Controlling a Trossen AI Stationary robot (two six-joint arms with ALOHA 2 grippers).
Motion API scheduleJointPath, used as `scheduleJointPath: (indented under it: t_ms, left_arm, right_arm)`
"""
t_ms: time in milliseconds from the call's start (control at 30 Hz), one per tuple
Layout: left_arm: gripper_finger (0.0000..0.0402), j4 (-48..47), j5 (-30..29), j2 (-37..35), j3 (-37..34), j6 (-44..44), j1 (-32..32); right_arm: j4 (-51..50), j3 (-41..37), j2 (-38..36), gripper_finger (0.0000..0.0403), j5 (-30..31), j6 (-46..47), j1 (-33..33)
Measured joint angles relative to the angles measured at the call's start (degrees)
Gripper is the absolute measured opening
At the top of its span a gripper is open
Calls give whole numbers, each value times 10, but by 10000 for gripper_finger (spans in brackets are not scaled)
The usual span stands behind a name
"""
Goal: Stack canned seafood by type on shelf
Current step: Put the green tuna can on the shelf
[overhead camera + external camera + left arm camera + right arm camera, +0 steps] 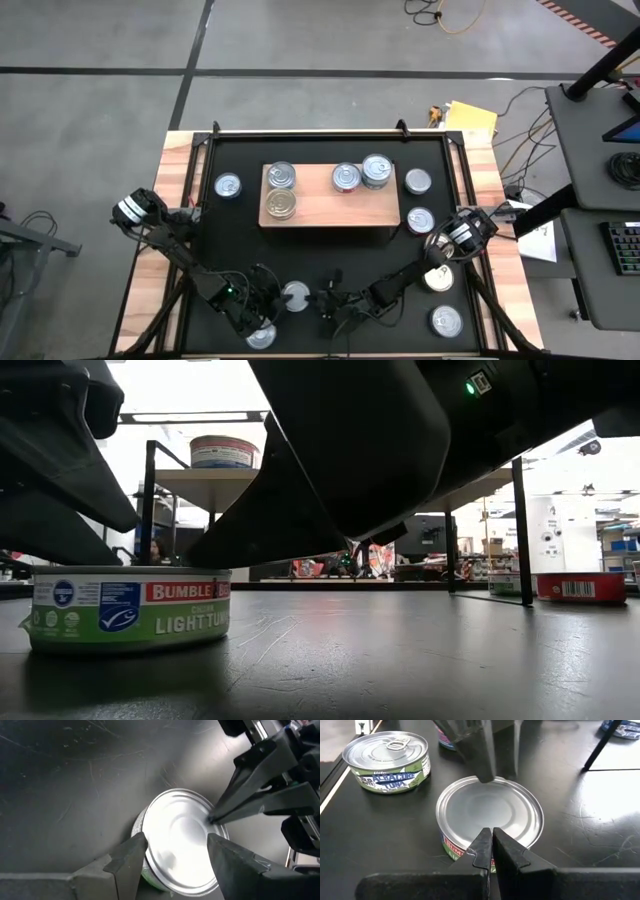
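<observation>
Mat [330,270]: black, holds everything; about seven tins lie loose on it.
Shelf [325,205]: centre-far; four tin positions on it, the far-right one [377,170] looks stacked; sorting seems under halfway.
Tin in work [295,296]: near centre, plain side up, on the mat.
Left gripper [172,851]: fingers spread, straddling this tin, not clamped.
Right gripper [488,841]: fingers pressed together, tips at the tin's rim, holding nothing.

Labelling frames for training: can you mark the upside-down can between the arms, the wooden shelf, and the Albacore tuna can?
upside-down can [490,812], right wrist view, bare flat bottom.
wooden shelf [330,205], high view, bare board centre.
Albacore tuna can [387,747], right wrist view, pull-tab lid.
</observation>
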Motion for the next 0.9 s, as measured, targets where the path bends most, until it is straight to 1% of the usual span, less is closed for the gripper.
scheduleJointPath:
  t_ms: [100, 167, 367, 567, 700, 900]
  left_arm:
    - [204, -19, 10, -2, 8, 1, 0]
    - [204, -48, 22, -1, 17, 0, -1]
    - [204, -169, 16, -1, 74, -7, -1]
    - [204, -251, 8, -2, 125, -5, -2]
    - [204, -271, 7, -2, 142, 0, -7]
    - [204, -269, 7, -2, 141, -8, -11]
  right_arm:
    - [-2, -2, 0, 9, 0, 4, 0]
    - [-3, -3, 0, 9, 0, 4, 0]
    - [-4, -3, 1, 9, 0, 10, 0]
    - [-4, -4, 1, 9, -1, 11, 0]
    - [-3, -11, 1, 9, 3, 18, 2]
    - [-4, -13, 1, 9, 13, 17, 6]
